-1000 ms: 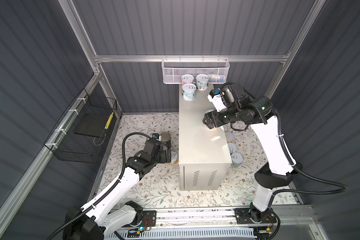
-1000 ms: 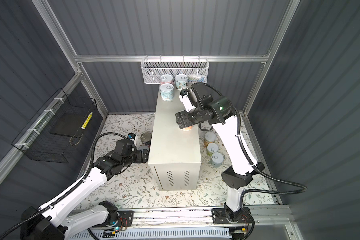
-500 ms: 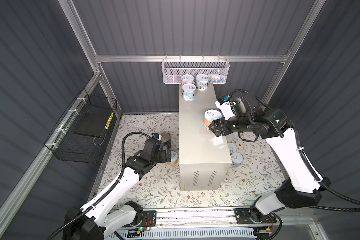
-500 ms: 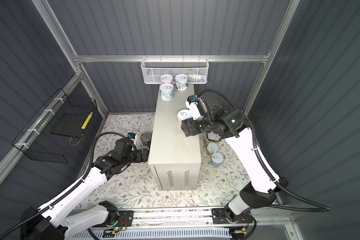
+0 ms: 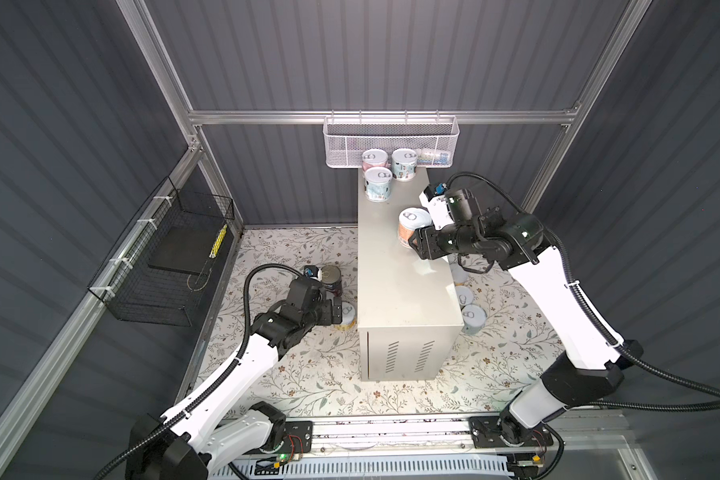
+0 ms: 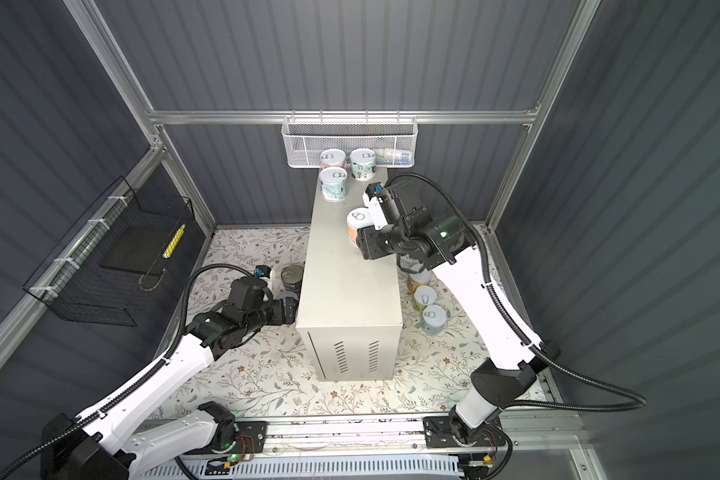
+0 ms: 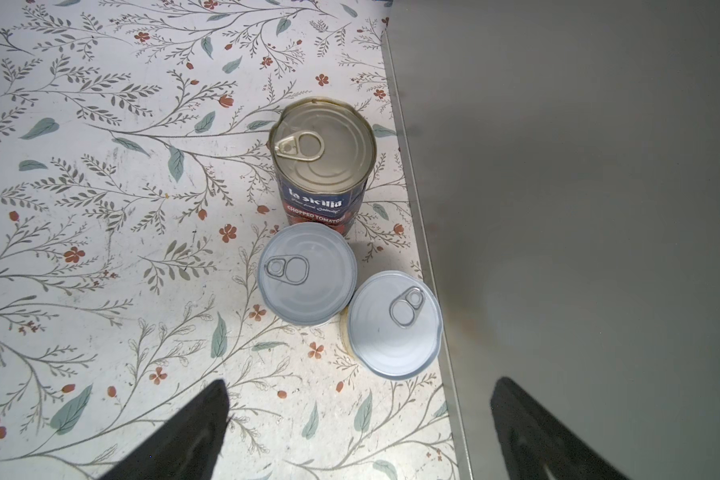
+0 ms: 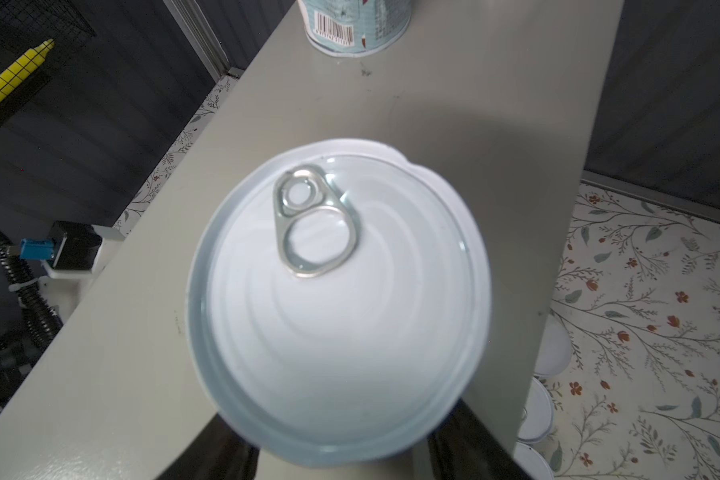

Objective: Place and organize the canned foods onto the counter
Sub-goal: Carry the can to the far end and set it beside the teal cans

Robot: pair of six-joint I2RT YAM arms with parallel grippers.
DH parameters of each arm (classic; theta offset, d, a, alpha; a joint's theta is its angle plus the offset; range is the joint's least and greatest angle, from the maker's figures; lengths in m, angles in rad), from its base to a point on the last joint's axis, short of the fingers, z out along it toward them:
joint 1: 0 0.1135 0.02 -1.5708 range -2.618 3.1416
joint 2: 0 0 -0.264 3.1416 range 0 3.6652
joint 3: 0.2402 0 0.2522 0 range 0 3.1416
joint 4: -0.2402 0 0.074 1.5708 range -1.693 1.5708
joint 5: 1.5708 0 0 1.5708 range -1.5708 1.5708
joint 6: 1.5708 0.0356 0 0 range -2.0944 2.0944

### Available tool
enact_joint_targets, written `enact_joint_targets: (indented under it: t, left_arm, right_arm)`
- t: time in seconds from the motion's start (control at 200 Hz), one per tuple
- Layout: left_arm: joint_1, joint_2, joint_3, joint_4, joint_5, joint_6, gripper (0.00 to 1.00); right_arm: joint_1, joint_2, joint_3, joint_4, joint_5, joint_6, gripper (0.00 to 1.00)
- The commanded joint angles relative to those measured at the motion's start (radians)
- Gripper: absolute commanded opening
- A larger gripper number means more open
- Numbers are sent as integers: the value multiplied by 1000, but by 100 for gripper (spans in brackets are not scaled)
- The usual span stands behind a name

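Roughly a third done, by my count. The counter (image 5: 404, 291) carries 3 small tins (image 5: 378, 187) upright in a cluster at its far end. A 4th, the orange-label tin (image 5: 410, 226), sits at the top's right edge approx halfway along.

The R gripper (image 5: 412, 243) has its jaws pressed to that tin's sides and looks to be gripping it. Can't tell if the tin's base is down on the top or just above it. The L gripper (image 7: 358, 432) is spread wide & empty, hanging over the floor stock beside the counter's left wall.

Left to do:
- the tomato can (image 7: 323, 153) + 2 floor tins (image 7: 307, 274) on the floral mat (image 5: 308, 374) on that side, close-packed
- at least 3 more, the right-side tins (image 5: 473, 319), in a row along the counter's right wall
- so 6+ items to lift, then prob some straightening up top

Writing: the tomato can reads "la Sicilia" over "CHOPPED TOMATO", w/ the rest hidden behind the tin in front. The blue-label tin (image 8: 354, 25) on the counter shows a barcode, digits too small to read. Other labels not legible
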Motion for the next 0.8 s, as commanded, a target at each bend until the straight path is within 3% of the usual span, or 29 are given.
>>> enact_joint_targets:
  t: [0.0,0.795]
  left_arm:
    - [6,14,10,-12,-17,6,100]
    - [51,81,62,-35,-12,41,100]
  right_arm:
    - [-31,39,48,82,43,-1,63]
    - [-165,299,243,301,-42,-58,63]
